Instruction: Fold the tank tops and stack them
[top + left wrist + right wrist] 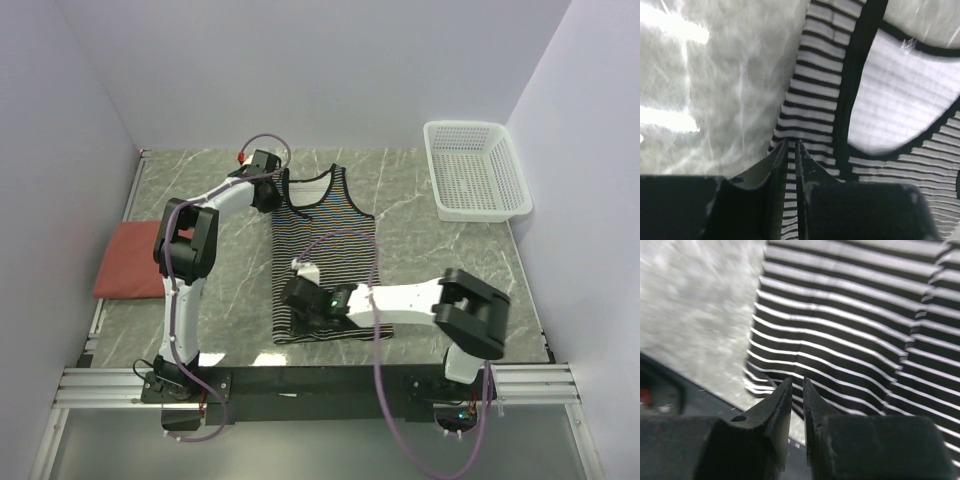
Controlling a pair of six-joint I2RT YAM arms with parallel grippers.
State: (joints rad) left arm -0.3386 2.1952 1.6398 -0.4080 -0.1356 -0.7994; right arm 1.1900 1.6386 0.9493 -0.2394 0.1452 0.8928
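Note:
The black-and-white striped tank top lies flat in the middle of the table, neck toward the back. A brick-red tank top sits folded at the left edge. My left gripper is at the striped top's left shoulder strap. In the left wrist view its jaws are almost together, with striped cloth filling the thin gap. My right gripper is at the near left corner of the hem. In the right wrist view its jaws stand a narrow gap apart at the edge of the cloth, with nothing between them.
A white mesh basket stands at the back right. The grey marble table is walled on three sides, and a metal rail runs along its near edge. The right arm's purple cable loops over the striped top.

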